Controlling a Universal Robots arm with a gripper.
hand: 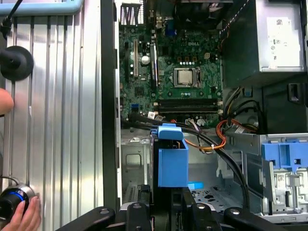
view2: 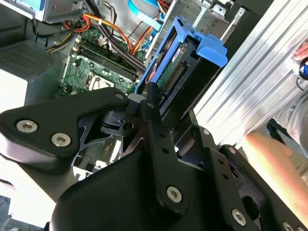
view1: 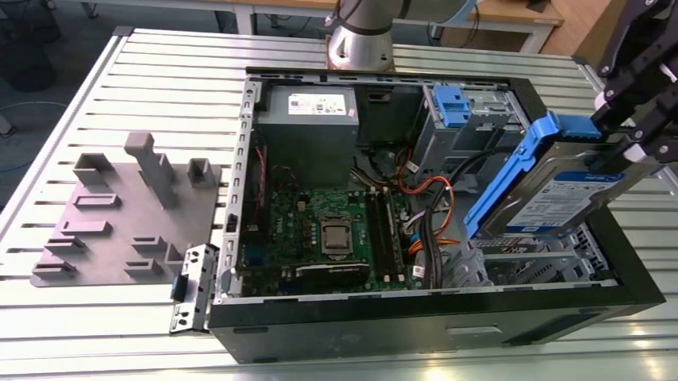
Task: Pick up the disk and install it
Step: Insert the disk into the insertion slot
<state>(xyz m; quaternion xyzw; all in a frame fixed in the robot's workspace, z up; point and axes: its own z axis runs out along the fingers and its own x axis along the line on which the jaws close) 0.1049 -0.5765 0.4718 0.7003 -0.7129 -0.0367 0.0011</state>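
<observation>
Gripper (view1: 627, 151) clamped on disk (view1: 556, 194), held tilted above the open case (view1: 424, 321) at the exterior view's right. Disk's lower end just over the metal bay (view1: 535, 258); motherboard (view1: 323, 230) well left

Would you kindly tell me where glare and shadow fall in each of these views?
Exterior view: the ribbed aluminium table glares pale, the open black computer case is shadowed inside. Second wrist view: the black gripper looms dark beside a washed-out white patch. First wrist view: the silver-metal disk with blue plastic rails is evenly lit.
</observation>
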